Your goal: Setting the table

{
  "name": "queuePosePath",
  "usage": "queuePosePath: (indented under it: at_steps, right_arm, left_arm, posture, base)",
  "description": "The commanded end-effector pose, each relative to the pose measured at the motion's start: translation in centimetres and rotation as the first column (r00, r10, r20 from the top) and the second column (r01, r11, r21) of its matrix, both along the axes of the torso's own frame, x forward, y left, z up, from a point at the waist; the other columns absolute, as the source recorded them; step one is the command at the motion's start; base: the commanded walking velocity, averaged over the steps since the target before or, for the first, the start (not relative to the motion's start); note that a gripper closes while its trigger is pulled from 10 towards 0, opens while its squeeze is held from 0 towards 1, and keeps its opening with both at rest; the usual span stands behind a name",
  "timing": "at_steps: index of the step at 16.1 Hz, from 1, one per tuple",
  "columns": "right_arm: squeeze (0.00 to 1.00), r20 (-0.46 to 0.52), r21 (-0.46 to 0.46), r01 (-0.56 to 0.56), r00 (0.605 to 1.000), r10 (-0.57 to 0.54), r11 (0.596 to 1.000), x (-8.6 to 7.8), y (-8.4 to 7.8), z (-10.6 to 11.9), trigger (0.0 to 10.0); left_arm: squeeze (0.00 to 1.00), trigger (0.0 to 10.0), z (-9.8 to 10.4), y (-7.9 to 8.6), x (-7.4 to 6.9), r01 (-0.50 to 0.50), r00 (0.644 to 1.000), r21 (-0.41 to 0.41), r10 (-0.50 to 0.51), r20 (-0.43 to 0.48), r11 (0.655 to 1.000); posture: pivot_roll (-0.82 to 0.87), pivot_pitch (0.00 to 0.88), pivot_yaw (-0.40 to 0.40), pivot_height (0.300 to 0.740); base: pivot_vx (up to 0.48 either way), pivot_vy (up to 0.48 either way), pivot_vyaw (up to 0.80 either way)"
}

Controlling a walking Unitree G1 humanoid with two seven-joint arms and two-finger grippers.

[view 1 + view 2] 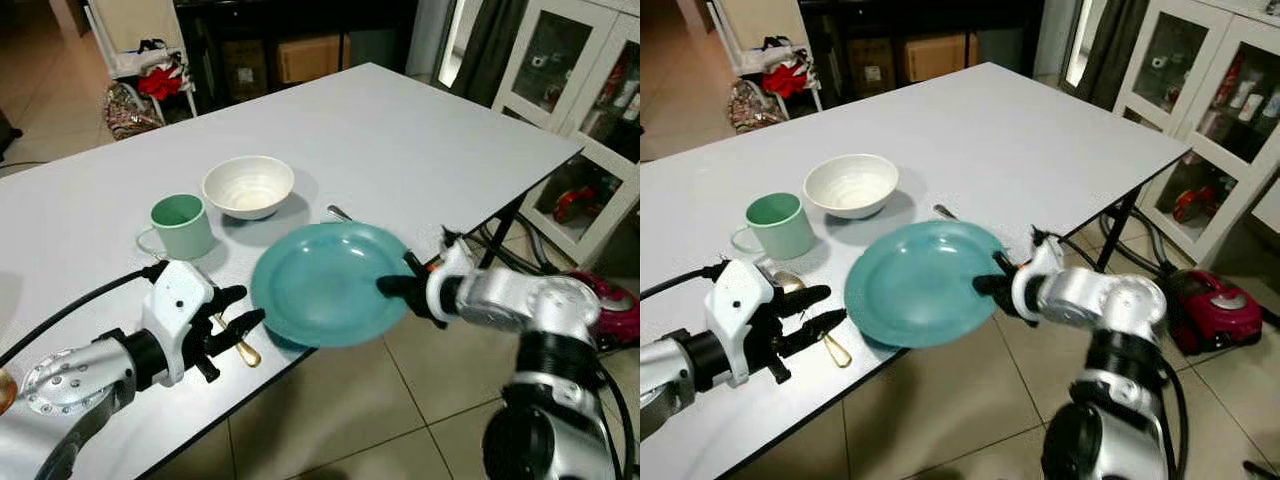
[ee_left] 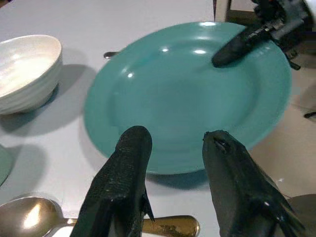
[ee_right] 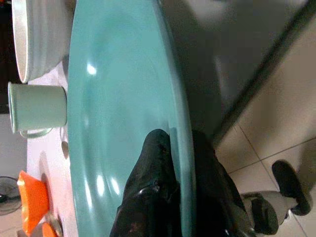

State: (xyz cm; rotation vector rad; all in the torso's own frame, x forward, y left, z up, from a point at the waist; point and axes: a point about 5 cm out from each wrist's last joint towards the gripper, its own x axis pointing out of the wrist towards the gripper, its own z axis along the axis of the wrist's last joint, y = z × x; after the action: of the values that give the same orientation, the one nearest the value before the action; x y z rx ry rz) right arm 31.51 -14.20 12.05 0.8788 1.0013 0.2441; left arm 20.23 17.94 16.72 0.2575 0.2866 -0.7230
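A teal plate (image 1: 320, 285) is held up over the table's (image 1: 400, 130) front edge, part of it out over the floor. My right gripper (image 1: 398, 286) is shut on its right rim, one finger on top (image 3: 153, 182) and one beneath. To the plate's left my left gripper (image 1: 248, 305) is open, with its fingers (image 2: 126, 187) pointing at the plate's near rim just above a gold-handled spoon (image 1: 830, 348). A pale green mug (image 1: 182, 225) and a white bowl (image 1: 248, 186) stand behind the plate. A metal utensil tip (image 1: 338, 212) pokes out past the plate's far rim.
A white glass-door cabinet (image 1: 590, 90) stands on the right with a red vacuum cleaner (image 1: 1205, 300) on the tiles below it. Bags and clutter (image 1: 135, 100) sit beyond the table's far left corner. A black cable (image 1: 70, 305) trails from my left arm.
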Motion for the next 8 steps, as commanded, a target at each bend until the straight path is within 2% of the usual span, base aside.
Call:
queuePosePath:
  at_steps: [1,4,5,6,8]
  right_arm:
    - [0.0,0.025,-0.009,0.001,1.0,0.0,1.0,0.6,0.3,0.6,10.0]
    - [0.0,0.039,-0.01,0.019,0.999,-0.019,1.0,1.6,1.2,0.5,10.0]
    - [0.8,0.046,0.001,0.022,0.999,-0.022,1.0,1.9,1.5,0.5,10.0]
    - [0.91,0.053,0.007,0.021,0.998,-0.022,1.0,2.1,1.7,0.6,10.0]
    - [0.99,0.072,0.022,0.01,0.997,-0.012,1.0,2.4,2.1,0.7,10.0]
  left_arm:
    - [0.0,10.0,0.1,-0.1,-0.1,0.014,1.0,0.017,-0.014,0.0,1.0]
    - [0.0,10.0,0.0,0.0,-0.2,0.01,1.0,0.022,-0.01,0.001,1.0]
    - [0.0,10.0,0.0,0.1,-0.2,0.008,1.0,0.025,-0.008,0.001,1.0]
    - [0.0,10.0,0.0,0.1,-0.2,0.008,1.0,0.027,-0.008,0.001,1.0]
    - [0.0,10.0,0.0,0.1,-0.2,0.007,1.0,0.031,-0.007,0.002,0.999]
  posture:
    - [-0.08,0.011,0.022,0.74]
    - [-0.07,0.005,0.019,0.74]
    - [-0.07,0.005,0.02,0.74]
    - [-0.07,0.002,0.019,0.74]
    - [-0.07,0.0,0.02,0.74]
  base:
    - [0.0,0.0,0.0]
    - [0.0,0.0,0.0]
    - [0.0,0.0,0.0]
    - [0.0,0.0,0.0]
    - [0.0,0.0,0.0]
